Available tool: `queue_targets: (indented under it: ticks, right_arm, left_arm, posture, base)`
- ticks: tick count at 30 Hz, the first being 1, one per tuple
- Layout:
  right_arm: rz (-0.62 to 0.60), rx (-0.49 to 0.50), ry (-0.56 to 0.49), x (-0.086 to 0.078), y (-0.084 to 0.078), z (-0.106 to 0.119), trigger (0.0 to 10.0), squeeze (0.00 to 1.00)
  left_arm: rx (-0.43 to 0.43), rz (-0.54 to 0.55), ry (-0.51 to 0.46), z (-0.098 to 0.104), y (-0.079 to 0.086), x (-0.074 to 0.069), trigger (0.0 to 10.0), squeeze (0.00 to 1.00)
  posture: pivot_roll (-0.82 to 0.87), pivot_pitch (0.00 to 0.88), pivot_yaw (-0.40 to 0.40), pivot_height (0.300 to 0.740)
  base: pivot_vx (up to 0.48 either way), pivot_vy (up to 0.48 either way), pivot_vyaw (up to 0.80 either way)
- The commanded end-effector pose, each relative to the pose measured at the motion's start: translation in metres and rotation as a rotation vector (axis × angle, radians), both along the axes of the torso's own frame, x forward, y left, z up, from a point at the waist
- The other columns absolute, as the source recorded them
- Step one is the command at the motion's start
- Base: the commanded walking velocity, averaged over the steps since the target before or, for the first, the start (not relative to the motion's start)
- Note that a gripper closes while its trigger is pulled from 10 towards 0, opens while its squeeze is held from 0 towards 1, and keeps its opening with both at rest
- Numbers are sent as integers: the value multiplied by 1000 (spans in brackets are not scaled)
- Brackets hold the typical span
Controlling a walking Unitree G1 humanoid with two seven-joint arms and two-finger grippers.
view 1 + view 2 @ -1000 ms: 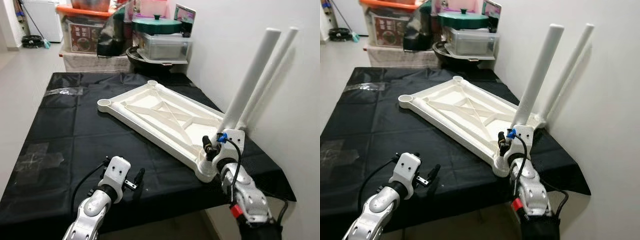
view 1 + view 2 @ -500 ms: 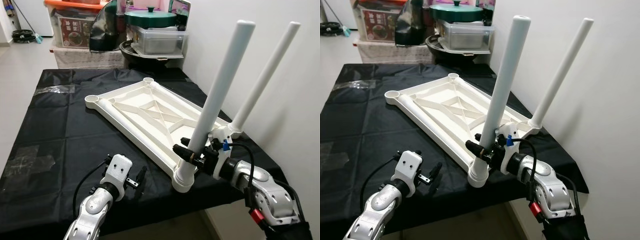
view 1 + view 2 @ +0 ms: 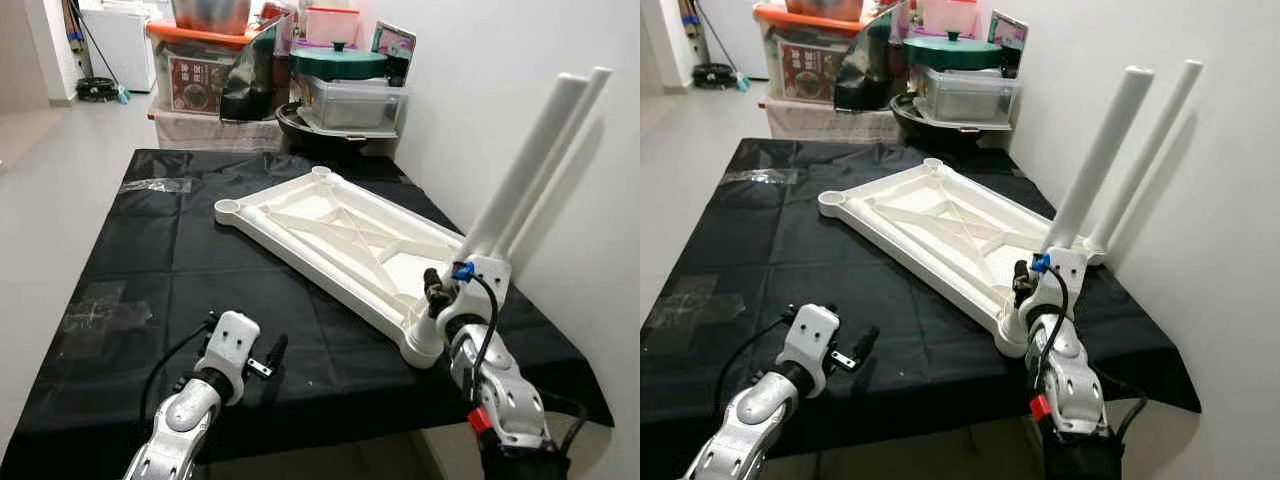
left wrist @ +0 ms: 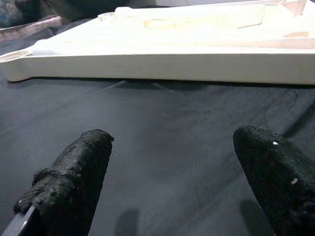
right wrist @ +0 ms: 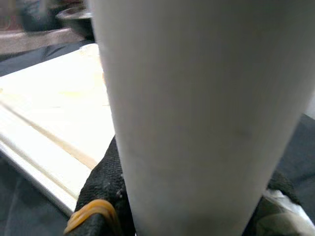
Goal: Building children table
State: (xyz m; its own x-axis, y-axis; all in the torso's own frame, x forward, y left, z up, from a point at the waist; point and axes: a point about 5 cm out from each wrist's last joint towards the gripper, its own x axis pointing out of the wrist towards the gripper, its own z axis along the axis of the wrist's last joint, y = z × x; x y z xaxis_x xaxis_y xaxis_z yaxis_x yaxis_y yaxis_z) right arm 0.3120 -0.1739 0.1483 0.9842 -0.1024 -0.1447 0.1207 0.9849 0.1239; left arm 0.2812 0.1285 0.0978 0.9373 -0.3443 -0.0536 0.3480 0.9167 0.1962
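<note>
A white plastic children's tabletop lies upside down on the table's black cloth. Two white legs stand tilted at its right-hand corners: the near leg and the far leg, close to the wall. My right gripper is shut on the near leg's lower end, just above the corner socket. In the right wrist view the leg stands between black fingers. My left gripper rests low over the cloth near the front edge, open and empty, its fingers pointing at the tabletop's side.
A white wall runs close along the right. Behind the table stand an orange-lidded storage box, a green-lidded pot on a clear container and a dark pan. Tape patches mark the cloth at the left.
The whole picture has swung and shifted, so the camera moved. My right gripper stays shut on the near leg, and its arm now reaches up from below. The left gripper holds its place.
</note>
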Motion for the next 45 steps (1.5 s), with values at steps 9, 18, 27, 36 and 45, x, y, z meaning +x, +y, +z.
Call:
queue_targets:
  ticks: [9,18,27,36,45]
  right_arm:
    - [524,146,-120,16,17,36,10000,0]
    - [1065,-3,-110,-16,30,40,10000,0]
    - [292,-83,153,22,-13,-18,0,0]
    - [-22,-10,181,-3,-6,-28,10000,0]
    - [213,31,-11,9,16,2,10000,604]
  left_arm:
    - [-8,-16,2,0,-6,1,10000,0]
    - [-11,-11,-4,0,-7,1,10000,0]
    - [-13,-11,-5,0,-9,0,10000,0]
    - [-16,-17,11,-4,-8,-3,10000,0]
    - [-15,-26,10,-3,-9,-2,10000,0]
  posture:
    - [89,0,-128,740]
    - [90,0,-138,740]
    - [82,0,-140,740]
    - [28,0,-113,740]
    - [34,0,-107,740]
  base:
    - [0,0,0]
    - [0,0,0]
    - [0,0,0]
    - [0,0,0]
    - [0,0,0]
